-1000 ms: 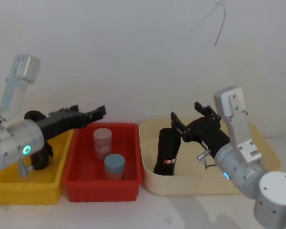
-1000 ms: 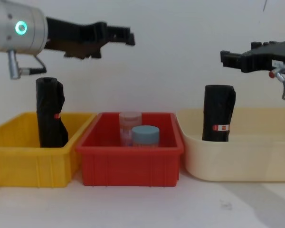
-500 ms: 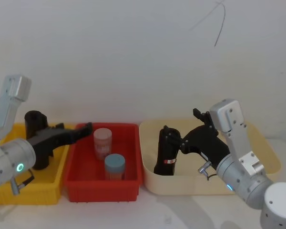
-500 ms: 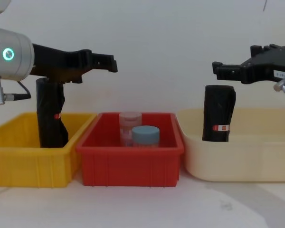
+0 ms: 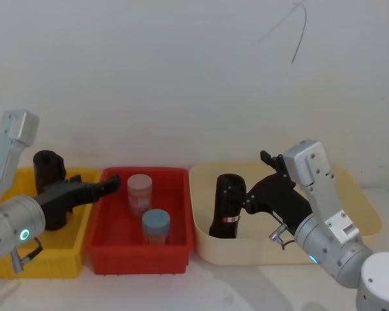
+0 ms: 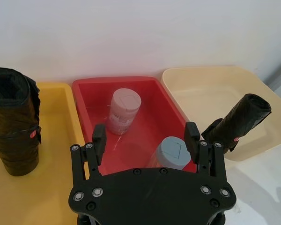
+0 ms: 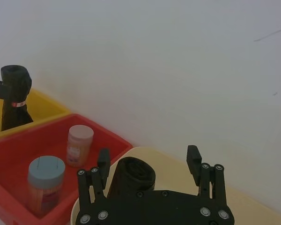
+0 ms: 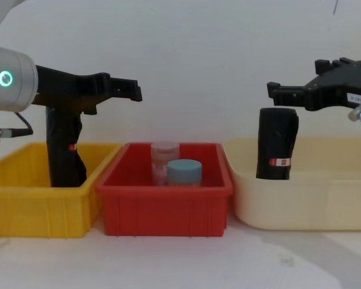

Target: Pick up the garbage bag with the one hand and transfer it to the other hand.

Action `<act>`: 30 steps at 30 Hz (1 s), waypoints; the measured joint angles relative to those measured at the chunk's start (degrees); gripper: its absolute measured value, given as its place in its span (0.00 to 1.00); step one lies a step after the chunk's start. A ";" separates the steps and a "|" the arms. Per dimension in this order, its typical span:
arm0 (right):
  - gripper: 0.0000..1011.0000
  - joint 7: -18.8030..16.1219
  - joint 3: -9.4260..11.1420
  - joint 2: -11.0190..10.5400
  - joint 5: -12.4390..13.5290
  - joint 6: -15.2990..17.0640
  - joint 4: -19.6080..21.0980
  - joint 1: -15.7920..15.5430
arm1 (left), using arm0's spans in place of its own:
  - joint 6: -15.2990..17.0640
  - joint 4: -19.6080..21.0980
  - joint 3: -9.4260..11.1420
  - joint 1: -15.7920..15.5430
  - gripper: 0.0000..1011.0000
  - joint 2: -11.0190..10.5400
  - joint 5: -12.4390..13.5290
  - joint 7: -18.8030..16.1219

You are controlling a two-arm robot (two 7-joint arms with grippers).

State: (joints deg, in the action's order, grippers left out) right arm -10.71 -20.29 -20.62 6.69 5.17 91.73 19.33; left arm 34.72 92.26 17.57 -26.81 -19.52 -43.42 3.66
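Note:
The garbage bag (image 8: 277, 143), a wrinkled black roll with a red-and-white label, stands upright at the left end of the cream bin (image 8: 307, 205). My right gripper (image 8: 275, 91), with a white sticker, hovers open just over the bag's top. In the right wrist view the bag (image 7: 132, 176) sits below the spread fingers (image 7: 103, 161). My left gripper (image 8: 132, 90), on the arm with the green light ring, hangs open and empty above the seam between the yellow and red bins. The left wrist view shows the bag (image 6: 237, 121) far off, leaning in the cream bin.
A similar black roll (image 8: 65, 150) stands in the yellow bin (image 8: 24, 201) under my left arm. The red bin (image 8: 168, 211) between holds a pale jar (image 5: 140, 192) and a blue-lidded jar (image 5: 156, 227). A white wall rises close behind the bins.
My left gripper has dropped lower and drawn back toward the yellow bin. My right gripper has come down and shifted left, closer over the garbage bag's top. The bag has not moved.

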 joint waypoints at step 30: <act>0.99 -10.42 -3.88 -0.68 1.95 7.91 2.58 2.45 | 0.13 0.33 -0.18 0.59 0.99 -0.09 0.00 -0.75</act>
State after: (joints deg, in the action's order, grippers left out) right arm -21.13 -24.17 -21.30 8.64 13.08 94.31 21.77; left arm 34.85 92.59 17.39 -26.22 -19.61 -43.42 2.91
